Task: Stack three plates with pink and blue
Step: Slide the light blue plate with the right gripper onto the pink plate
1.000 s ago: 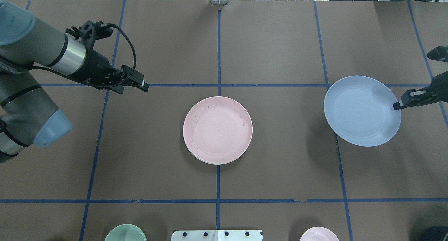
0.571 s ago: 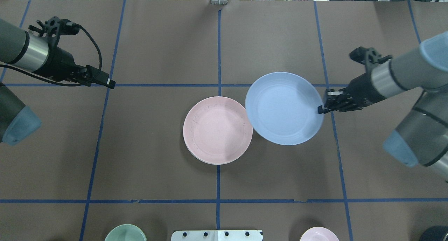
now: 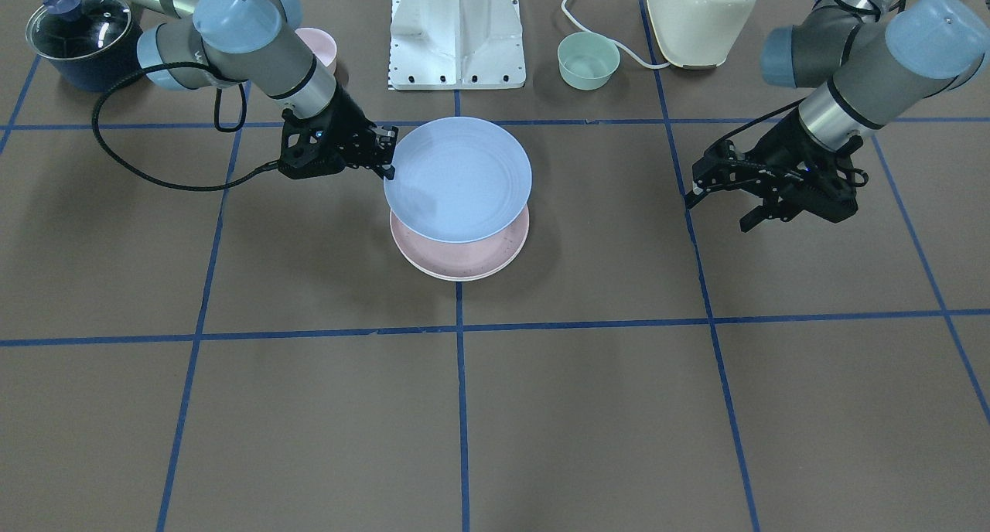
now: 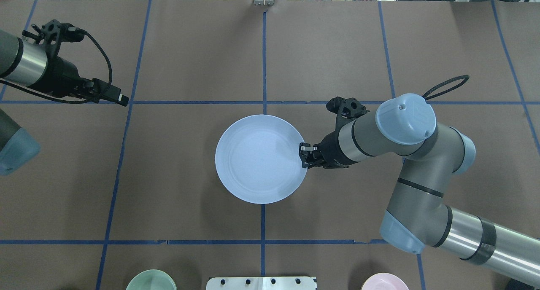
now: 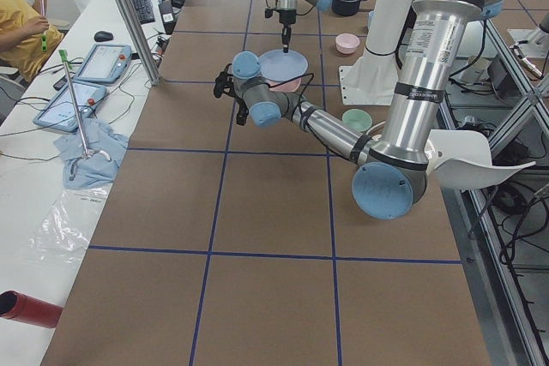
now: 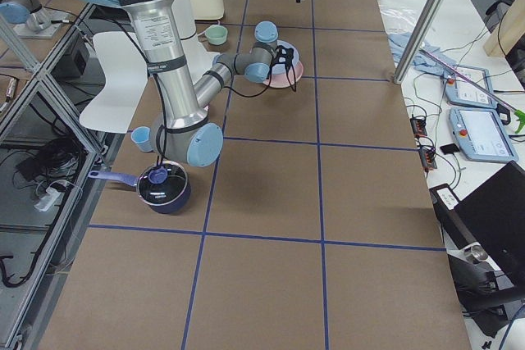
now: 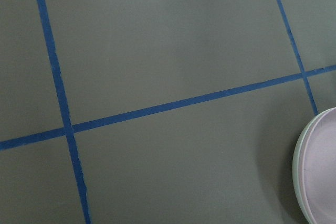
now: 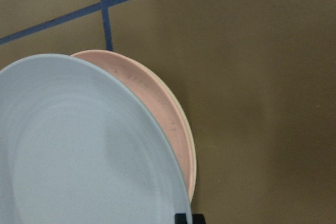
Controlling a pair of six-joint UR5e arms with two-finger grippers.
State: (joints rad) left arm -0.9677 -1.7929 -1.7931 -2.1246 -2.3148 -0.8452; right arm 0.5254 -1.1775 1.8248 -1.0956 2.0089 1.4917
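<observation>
My right gripper (image 4: 303, 154) is shut on the right rim of the pale blue plate (image 4: 260, 158) and holds it a little above the stack at the table's middle. In the front view the blue plate (image 3: 458, 178) hovers over the pale pink plate (image 3: 464, 257), which lies on the cream-white plate; only a thin cream rim shows. The right wrist view shows the blue plate (image 8: 79, 145), the pink plate (image 8: 157, 108) and the cream rim (image 8: 188, 135) fanned out. My left gripper (image 4: 122, 98) is open and empty, far off to the left, but on the right in the front view (image 3: 718, 211).
A mint-green bowl (image 4: 151, 280) and a small pink bowl (image 4: 384, 282) stand at the near edge beside the white base plate (image 4: 261, 283). A lidded dark pot (image 3: 77, 33) and a cream toaster (image 3: 700, 14) stand by the robot's base.
My right arm has carried the blue plate leftward from the table's right side to above the pink plate. My left arm has drawn back to the left.
</observation>
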